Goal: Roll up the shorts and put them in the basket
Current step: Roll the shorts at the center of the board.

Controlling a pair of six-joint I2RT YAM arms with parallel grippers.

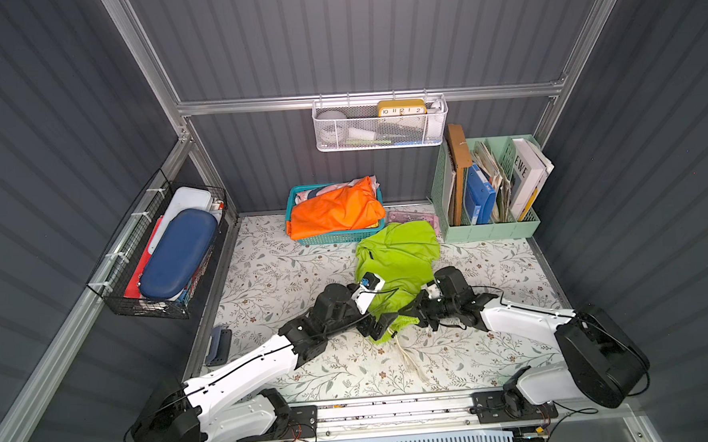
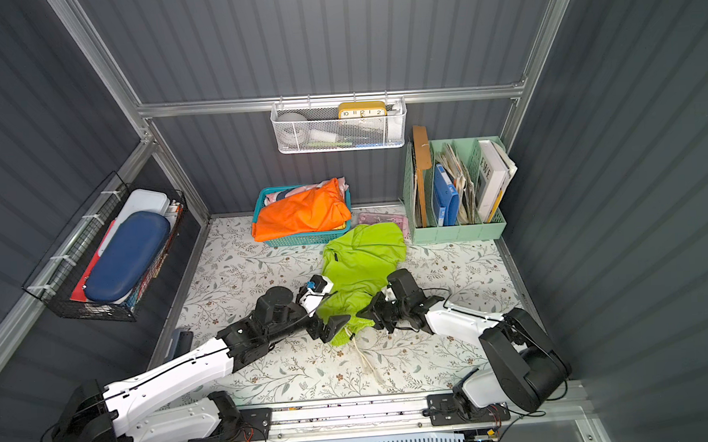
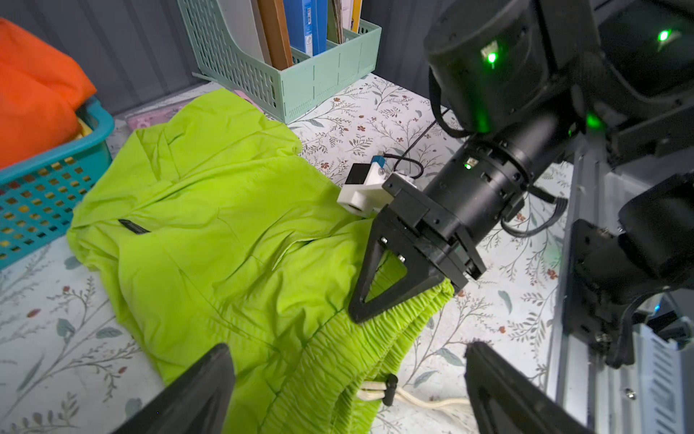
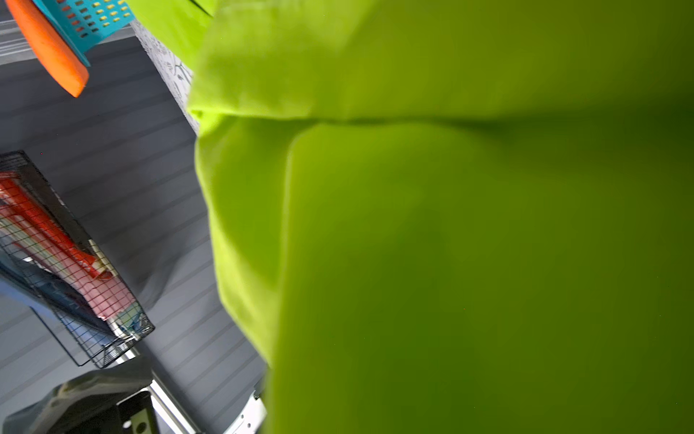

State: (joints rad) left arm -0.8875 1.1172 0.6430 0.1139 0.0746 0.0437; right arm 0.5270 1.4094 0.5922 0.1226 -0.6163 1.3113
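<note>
Left gripper (image 3: 347,351) spread, right gripper (image 3: 362,308) pinching the lower-centre waistband (image 3: 411,315): I judge it the firmest hold on limp shorts (image 3: 225,210).

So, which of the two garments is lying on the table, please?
The lime-green shorts; the orange garment sits in the teal basket instead.
</note>
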